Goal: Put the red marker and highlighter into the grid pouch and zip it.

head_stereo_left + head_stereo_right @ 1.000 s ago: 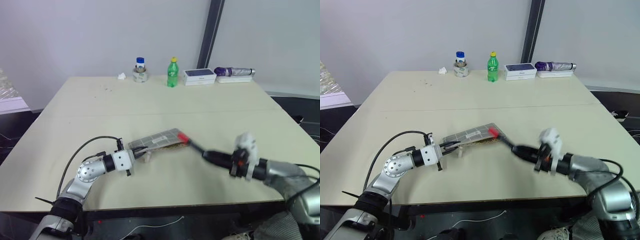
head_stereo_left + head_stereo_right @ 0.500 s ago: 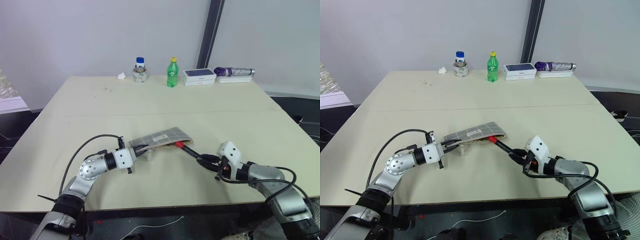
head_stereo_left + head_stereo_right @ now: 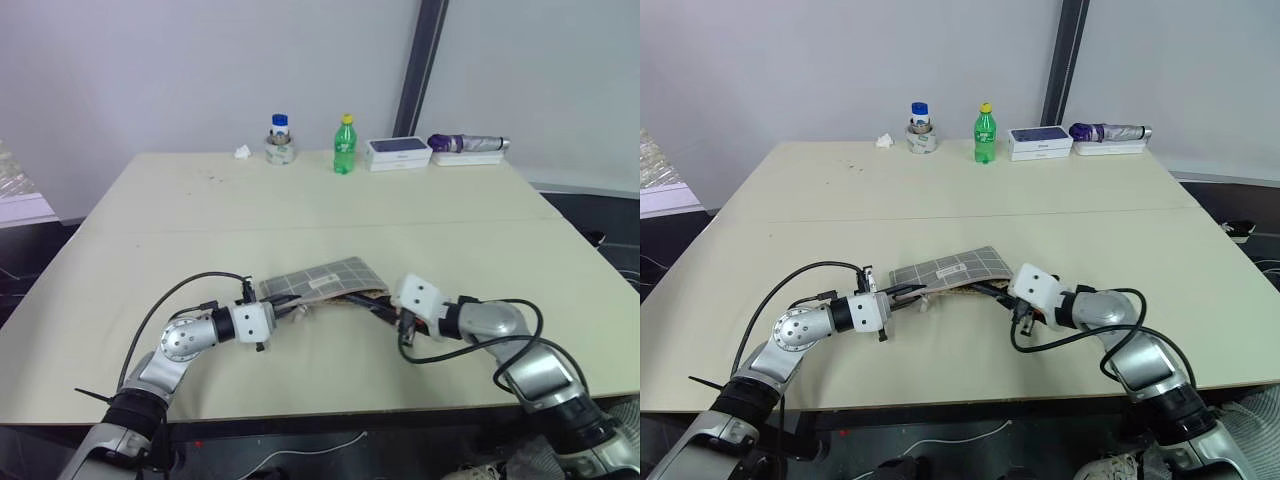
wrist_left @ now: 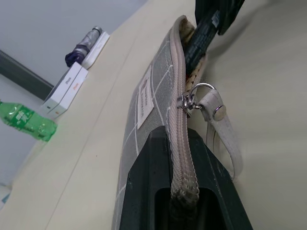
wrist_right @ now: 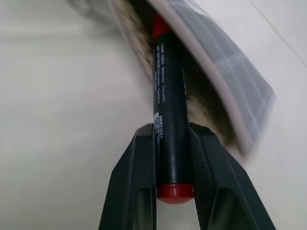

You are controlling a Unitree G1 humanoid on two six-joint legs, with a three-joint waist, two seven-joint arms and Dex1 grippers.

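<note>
The grid pouch [image 3: 325, 277] lies mid-table, its open mouth facing me and slightly lifted. My left gripper [image 3: 290, 304] is shut on the pouch's zipper edge [image 4: 178, 143] at its left end, just behind the zipper pull [image 4: 191, 97] and its pale cord [image 4: 219, 125]. My right gripper [image 5: 170, 132] is shut on the red marker [image 5: 167, 105], gripping near its red rear end. The marker's front end sits inside the pouch mouth [image 5: 211, 76]. From the head, the right gripper [image 3: 1000, 293] stands right at the pouch's right end. The highlighter is out of view.
Along the table's far edge stand a tape roll with a small jar [image 3: 281, 143], a green bottle [image 3: 344, 146], a white box [image 3: 399, 153] and a folded purple umbrella [image 3: 468, 144]. Bare tabletop [image 3: 300, 200] surrounds the pouch.
My right gripper has moved left toward the pouch and rolled over, pushing the marker's front end into the pouch mouth. The left gripper has kept its hold in place.
</note>
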